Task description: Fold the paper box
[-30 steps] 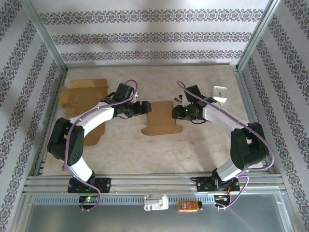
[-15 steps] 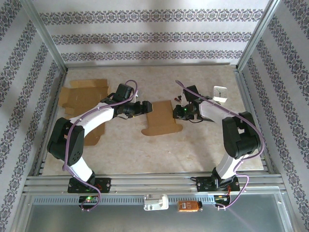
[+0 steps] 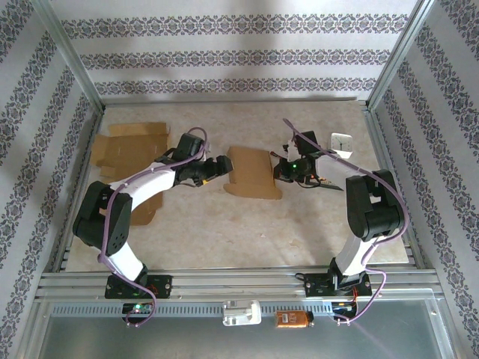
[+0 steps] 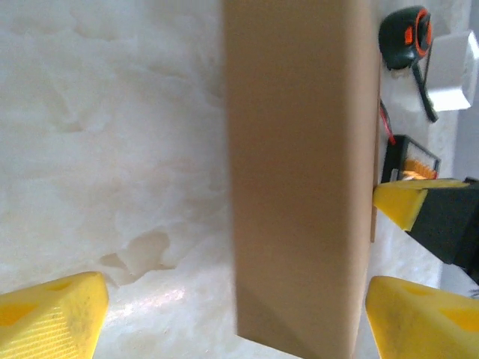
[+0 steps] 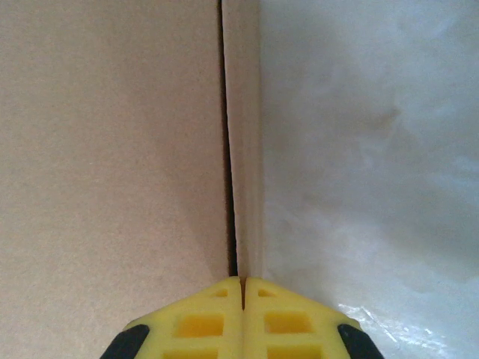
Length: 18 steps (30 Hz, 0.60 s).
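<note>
Both jaws of your right gripper (image 5: pixel 242 286) are pressed together, pinching a thin edge of the paper box (image 5: pixel 112 134), whose broad brown panel lies just to their left. In the top view that gripper holds the box's right side, and the sheet stands tilted up off the table (image 3: pixel 224 232) near its middle. Your left gripper (image 4: pixel 236 321) has its jaws spread wide, one yellow finger on either side of the box's panel, the left-hand one well clear of it. It sits at the box's left edge. Beyond the box lies a black-and-orange tape measure (image 4: pixel 404 34). More flat cardboard (image 3: pixel 131 146) lies at the far left of the table.
</note>
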Each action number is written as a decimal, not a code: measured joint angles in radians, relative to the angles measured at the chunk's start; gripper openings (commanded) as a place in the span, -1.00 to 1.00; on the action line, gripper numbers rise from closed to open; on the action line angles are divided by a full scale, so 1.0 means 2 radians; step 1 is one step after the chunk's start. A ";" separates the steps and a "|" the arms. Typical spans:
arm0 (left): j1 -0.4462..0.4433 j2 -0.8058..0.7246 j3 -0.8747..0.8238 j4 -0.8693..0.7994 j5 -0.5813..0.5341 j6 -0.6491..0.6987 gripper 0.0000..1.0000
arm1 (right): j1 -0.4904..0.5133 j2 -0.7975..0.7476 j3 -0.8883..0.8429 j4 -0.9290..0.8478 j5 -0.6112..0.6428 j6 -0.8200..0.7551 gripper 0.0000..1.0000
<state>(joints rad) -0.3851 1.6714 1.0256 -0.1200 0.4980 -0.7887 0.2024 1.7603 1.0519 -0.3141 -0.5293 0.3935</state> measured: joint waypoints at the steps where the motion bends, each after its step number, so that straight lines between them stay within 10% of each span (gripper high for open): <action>1: 0.004 0.006 -0.011 0.026 0.012 -0.015 0.81 | -0.005 0.004 -0.002 0.004 -0.009 0.000 -0.92; 12: 0.006 0.074 -0.033 0.297 0.080 -0.130 0.88 | -0.015 0.016 -0.014 0.018 -0.044 0.000 -0.91; 18: -0.002 0.070 -0.010 0.286 0.064 -0.118 0.91 | -0.015 0.016 -0.014 0.017 -0.045 0.000 -0.90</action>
<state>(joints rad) -0.3889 1.8111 1.0061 0.4530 0.6266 -1.0252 0.1726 1.7924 1.0245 -0.2794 -0.6189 0.3939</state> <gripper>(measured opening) 0.953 0.048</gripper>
